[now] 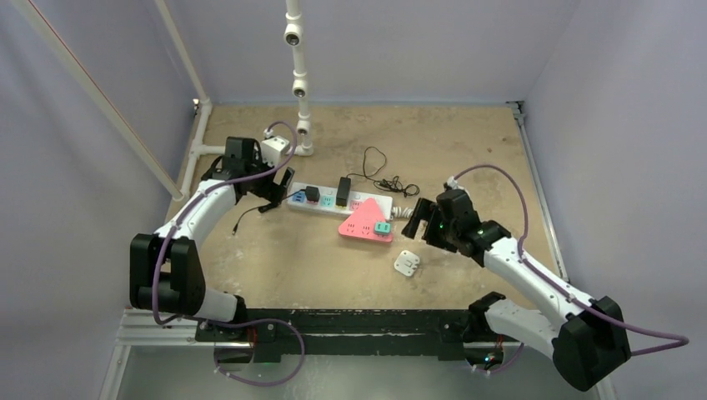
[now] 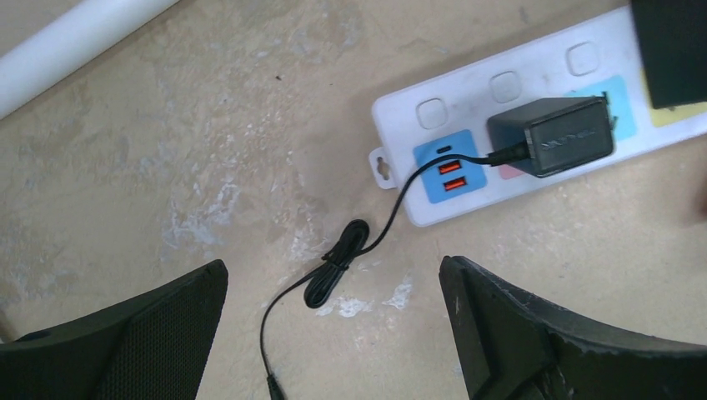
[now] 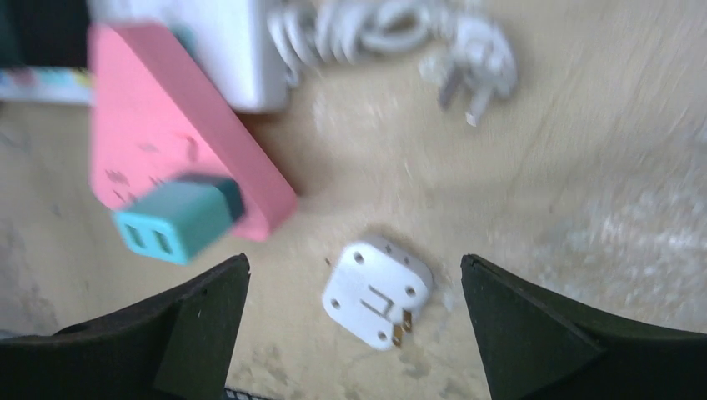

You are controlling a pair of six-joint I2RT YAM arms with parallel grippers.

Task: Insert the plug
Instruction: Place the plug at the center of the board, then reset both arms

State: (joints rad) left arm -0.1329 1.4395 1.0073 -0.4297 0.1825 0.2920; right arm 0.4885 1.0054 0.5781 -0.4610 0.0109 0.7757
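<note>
A small white plug (image 1: 407, 263) lies loose on the table, prongs at its edge; it also shows in the right wrist view (image 3: 379, 291) between my fingers and below them. My right gripper (image 1: 417, 223) is open and empty, hovering just right of a pink triangular power block (image 1: 363, 221) that carries a teal adapter (image 1: 382, 227). A white power strip (image 1: 333, 200) lies behind it. My left gripper (image 1: 278, 192) is open and empty at the strip's left end. In the left wrist view a black charger (image 2: 552, 135) sits plugged in the strip (image 2: 467, 117), its thin cable (image 2: 338, 265) coiled between my fingers.
A white pipe frame (image 1: 298, 79) stands at the back. A loose black cable (image 1: 385, 179) lies behind the strip. Another black adapter (image 1: 343, 191) sits on the strip. The strip's white cord (image 3: 400, 33) is bundled near the pink block.
</note>
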